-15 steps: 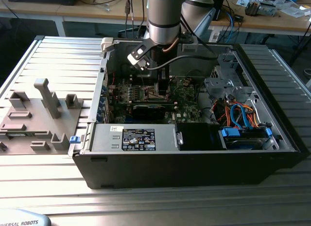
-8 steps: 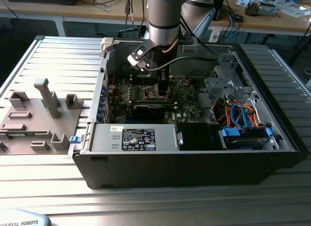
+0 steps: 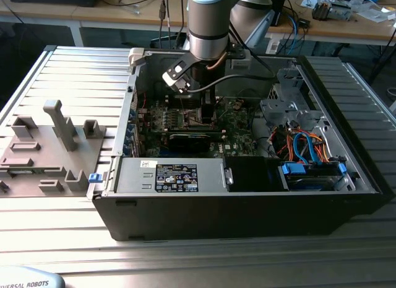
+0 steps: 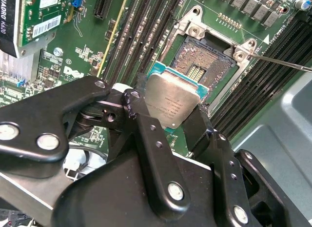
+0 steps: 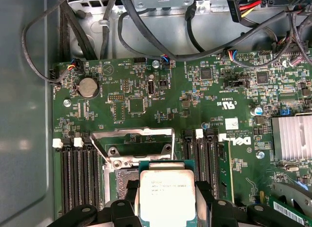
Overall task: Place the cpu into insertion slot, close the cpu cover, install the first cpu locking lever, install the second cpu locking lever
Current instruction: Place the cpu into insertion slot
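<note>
1. On the exterior view's left, a grey tray (image 3: 55, 139) with moulded holders lies on the ribbed table (image 3: 185, 257), just beside the open computer case (image 3: 247, 207).
2. Inside the case, against its front wall, sits a silver power supply box (image 3: 176, 176) with a label.
3. Over the middle of the case, the arm (image 3: 207, 21) reaches straight down toward the green motherboard (image 3: 238, 124).
4. In the second wrist view, the gripper (image 4: 170, 110) has its black fingers (image 4: 146, 124) drawn in narrow on two opposite edges of the cpu (image 4: 173, 97), holding it.
5. The cpu, silver top up, hangs over one edge of the insertion slot (image 4: 204, 66) and hides part of it. Most of the slot's pin field is bare. I cannot tell whether the chip touches the slot.
6. In the first wrist view, the cpu cover (image 5: 134, 132) stands raised open at the far side of the slot, with the board showing through its window. A thin locking lever (image 5: 100, 150) sticks up by one corner.
7. Long black memory slots (image 5: 78, 178) flank the socket on both sides.
8. On the exterior view's right, blue and orange cables (image 3: 306, 145) bunch above a drive bay (image 3: 309, 176).
</note>
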`<action>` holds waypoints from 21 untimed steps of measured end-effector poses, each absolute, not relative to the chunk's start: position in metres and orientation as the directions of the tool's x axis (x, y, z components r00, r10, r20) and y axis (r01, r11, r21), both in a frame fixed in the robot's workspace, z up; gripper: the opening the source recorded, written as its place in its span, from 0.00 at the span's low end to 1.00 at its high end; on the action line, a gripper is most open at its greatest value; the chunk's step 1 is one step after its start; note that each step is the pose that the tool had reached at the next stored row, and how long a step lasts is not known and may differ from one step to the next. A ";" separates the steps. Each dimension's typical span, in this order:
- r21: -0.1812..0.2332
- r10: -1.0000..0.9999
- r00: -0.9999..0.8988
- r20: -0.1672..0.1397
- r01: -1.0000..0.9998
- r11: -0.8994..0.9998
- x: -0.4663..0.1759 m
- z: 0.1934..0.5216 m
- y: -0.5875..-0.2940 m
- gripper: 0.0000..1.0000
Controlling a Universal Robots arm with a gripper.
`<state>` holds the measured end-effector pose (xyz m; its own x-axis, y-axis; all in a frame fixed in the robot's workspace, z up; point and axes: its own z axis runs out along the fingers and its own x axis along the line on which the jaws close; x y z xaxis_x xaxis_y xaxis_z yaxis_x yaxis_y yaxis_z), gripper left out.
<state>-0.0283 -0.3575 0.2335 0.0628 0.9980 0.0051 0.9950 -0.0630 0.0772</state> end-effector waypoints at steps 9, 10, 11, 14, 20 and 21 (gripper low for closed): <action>0.077 0.998 0.063 0.005 0.995 -0.063 -0.028 0.229 -0.357 0.54; 0.077 0.998 0.063 0.005 0.995 -0.063 -0.028 0.228 -0.357 0.54; 0.077 0.998 0.063 0.005 0.995 -0.063 -0.028 0.228 -0.357 0.54; 0.077 0.998 0.063 0.005 0.995 -0.063 -0.028 0.227 -0.357 0.54; 0.077 0.998 0.063 0.005 0.995 -0.063 -0.028 0.226 -0.357 0.54; 0.077 0.998 0.063 0.005 0.995 -0.063 -0.028 0.226 -0.357 0.54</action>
<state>-0.0283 -0.3575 0.2259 0.0627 0.9980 0.0052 0.9950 -0.0629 0.0773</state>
